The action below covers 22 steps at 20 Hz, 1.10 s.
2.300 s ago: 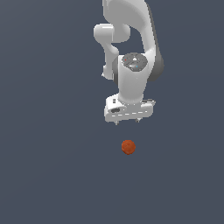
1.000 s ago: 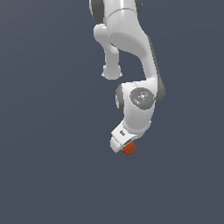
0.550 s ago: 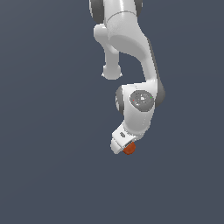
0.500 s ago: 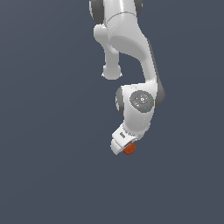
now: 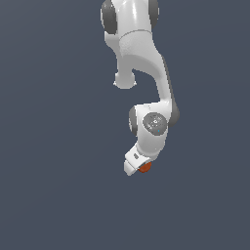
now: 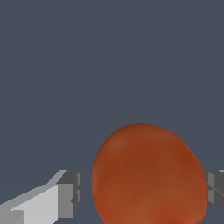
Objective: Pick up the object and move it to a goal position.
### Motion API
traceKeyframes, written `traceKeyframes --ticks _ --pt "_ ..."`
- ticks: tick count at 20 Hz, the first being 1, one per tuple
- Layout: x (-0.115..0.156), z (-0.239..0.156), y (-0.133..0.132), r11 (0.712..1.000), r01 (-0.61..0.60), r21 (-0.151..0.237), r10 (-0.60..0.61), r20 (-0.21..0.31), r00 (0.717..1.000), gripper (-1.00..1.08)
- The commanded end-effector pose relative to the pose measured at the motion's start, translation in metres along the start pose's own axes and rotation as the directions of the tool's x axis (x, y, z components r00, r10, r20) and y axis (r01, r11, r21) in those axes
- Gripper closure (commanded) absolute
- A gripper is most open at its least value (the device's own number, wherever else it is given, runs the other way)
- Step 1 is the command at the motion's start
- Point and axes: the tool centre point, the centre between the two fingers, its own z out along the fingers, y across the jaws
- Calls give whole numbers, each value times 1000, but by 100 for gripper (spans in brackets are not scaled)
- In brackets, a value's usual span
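Note:
The orange-red ball [image 5: 145, 167] lies on the dark grey floor, partly covered by the white gripper [image 5: 138, 169], which has come down onto it. In the wrist view the ball [image 6: 148, 175] fills the space between the two fingers of my gripper [image 6: 144, 192]. The one finger [image 6: 65, 194] stands a small gap away from the ball. The other finger [image 6: 217, 188] is right at the ball's edge. The jaws stand open around the ball. The ball's underside is cut off by the frame.
The plain dark grey floor [image 5: 58, 146] lies all around. The white arm [image 5: 146, 63] reaches down from the upper part of the exterior view. No other object shows.
The arm came down from above the ball until its gripper was around it. Over the last second the arm has moved further down and the ball has hardly moved.

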Motion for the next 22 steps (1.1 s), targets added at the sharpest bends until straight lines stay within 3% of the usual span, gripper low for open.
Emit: traceKeyframes --ticks 1,3,4,16,22 --pt "1 2 1 1000 0 -1 0 -2 1000 -92" --pt "2 1 1 1000 0 -1 0 -2 1000 -92" --pt "2 1 1 1000 0 -1 0 -2 1000 108" --pt "1 0 1 1000 0 -1 0 -1 1000 108" --pt "2 -21 1 1000 0 -1 0 -1 1000 108"
